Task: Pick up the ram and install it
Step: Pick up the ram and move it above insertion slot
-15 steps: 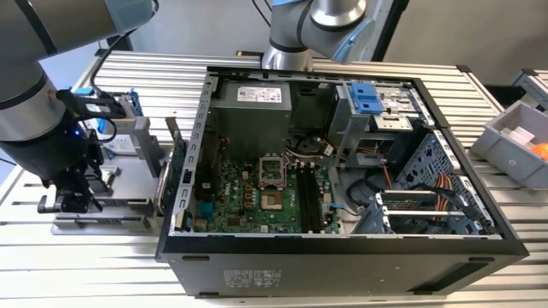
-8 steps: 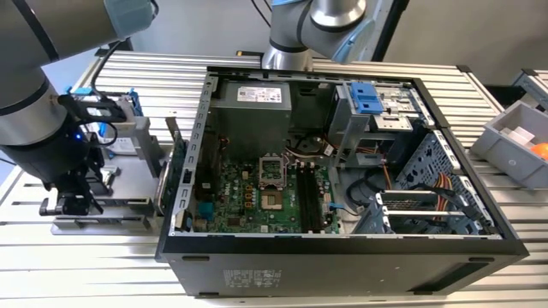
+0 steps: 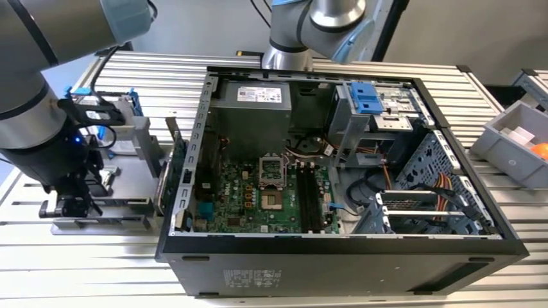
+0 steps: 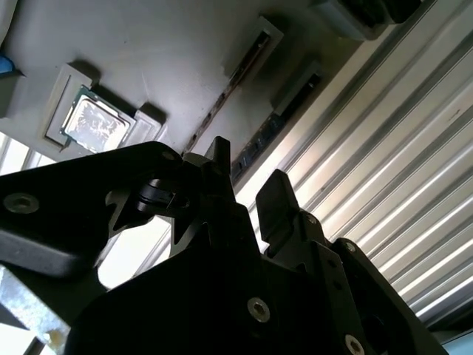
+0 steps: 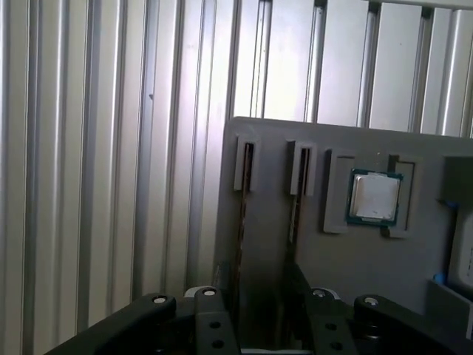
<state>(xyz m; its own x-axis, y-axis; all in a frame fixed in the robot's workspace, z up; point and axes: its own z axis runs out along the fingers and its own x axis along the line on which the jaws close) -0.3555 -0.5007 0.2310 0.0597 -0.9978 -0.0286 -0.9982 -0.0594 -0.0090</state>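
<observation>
- End effector (image 4: 247,168) hangs over the grey holder (image 4: 148,59) on the counter (image 4: 384,148), on the exterior view's left of the computer case (image 3: 342,250).
- Fingers apart, nothing clamped.
- The ram (image 4: 259,137) stands on edge in a holder slot, just beyond the fingertips.
- Its long axis runs straight away from the end effector, roughly in line with the finger gap.
- We judge it not yet grasped.

Open computer case (image 3: 342,263) on slatted table (image 3: 86,282), arm (image 3: 34,128) over grey tray (image 3: 107,224) beside it
</observation>
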